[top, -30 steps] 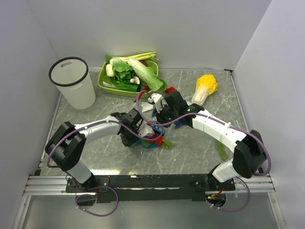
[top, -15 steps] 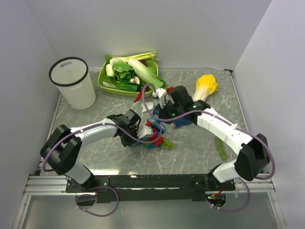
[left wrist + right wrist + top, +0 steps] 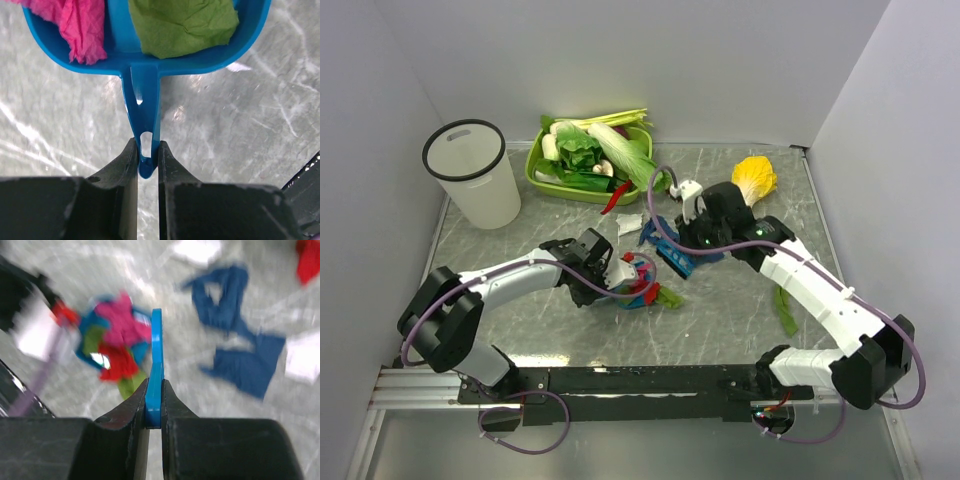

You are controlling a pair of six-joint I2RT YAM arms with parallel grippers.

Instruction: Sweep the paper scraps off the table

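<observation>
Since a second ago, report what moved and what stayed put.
The right gripper, shut on a thin blue tool, pulled back rightward, away from the dustpan and toward the yellow cabbage. The left gripper kept its hold on the dustpan's handle, roughly in place. The white bin and the vegetable tray are unchanged.

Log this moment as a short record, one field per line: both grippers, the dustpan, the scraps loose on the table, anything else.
left gripper: shut on the handle of the dustpan
right gripper: shut on a thin blue tool, seen edge-on
in dustpan: pink scrap, green scrap, red scrap
loose on table: dark blue scraps, white scrap
elsewhere: white bin, lime-green tray of vegetables, yellow-leafed vegetable
</observation>
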